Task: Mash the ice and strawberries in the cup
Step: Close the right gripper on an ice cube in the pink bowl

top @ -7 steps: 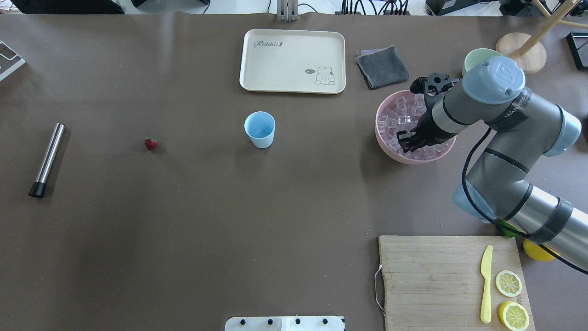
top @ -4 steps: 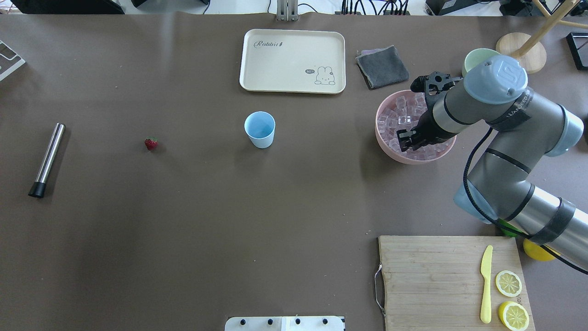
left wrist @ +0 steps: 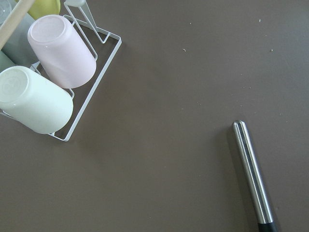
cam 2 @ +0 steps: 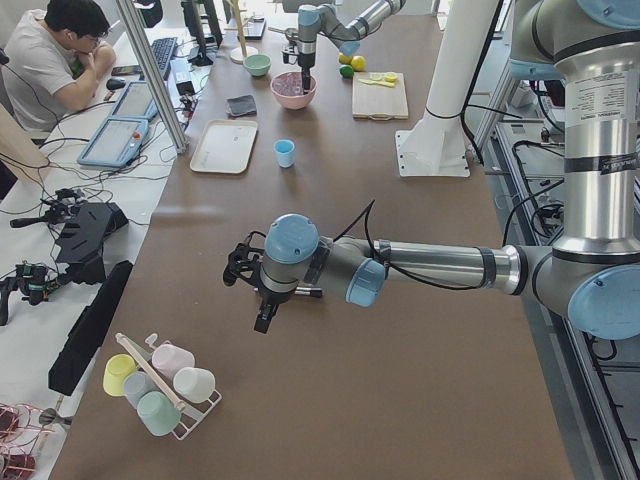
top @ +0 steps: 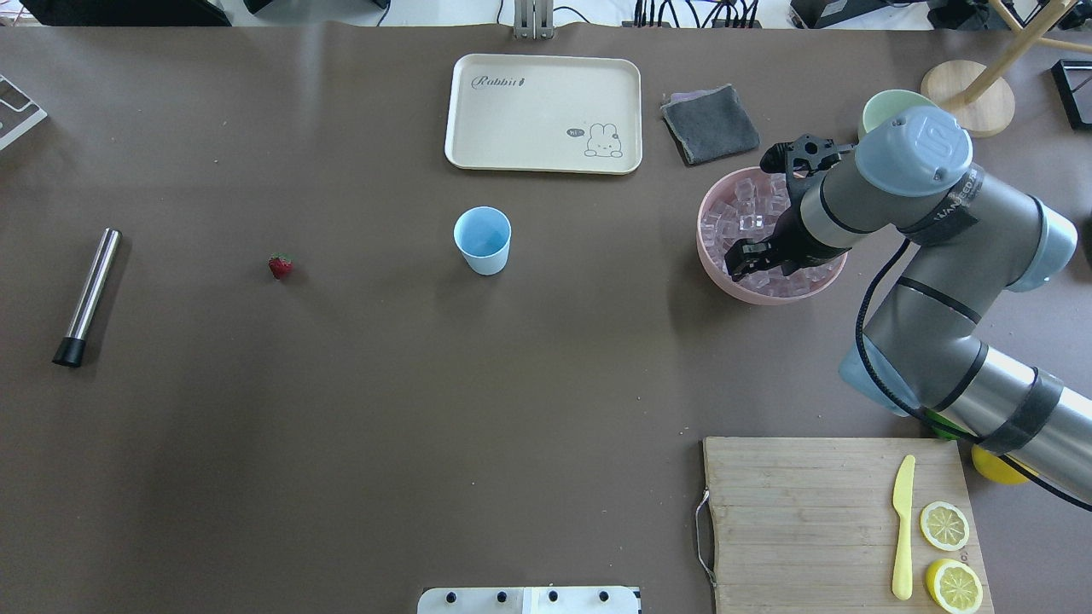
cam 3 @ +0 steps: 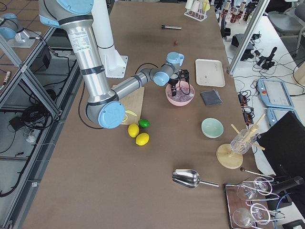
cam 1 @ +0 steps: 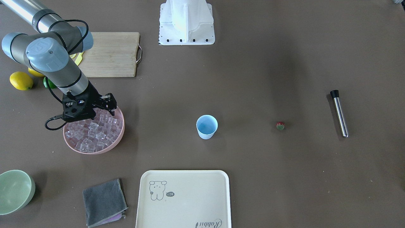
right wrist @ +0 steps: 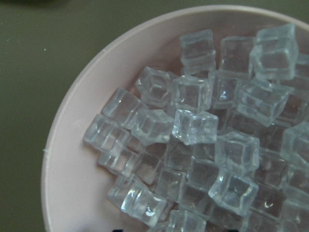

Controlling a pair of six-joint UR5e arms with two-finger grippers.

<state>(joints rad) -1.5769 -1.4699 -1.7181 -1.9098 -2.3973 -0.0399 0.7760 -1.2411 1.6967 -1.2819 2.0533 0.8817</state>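
My right gripper [top: 740,260] hangs low over the pink bowl [top: 768,298] full of ice [top: 751,220]. It is spread, not pinching a cube. For the left gripper [cam 2: 263,320] I cannot tell if it is spread. The cup [top: 483,241] stands mid-table, and the strawberry [top: 280,266] lies apart, toward the robot's left

Robotics lab: UR arm [cam 2: 430,262] stretching over bench [cam 2: 400,400], person [cam 2: 50,60] sitting alongside, teach pendant [cam 3: 275,93] lying nr, cables [cam 3: 29,114] trailing below.
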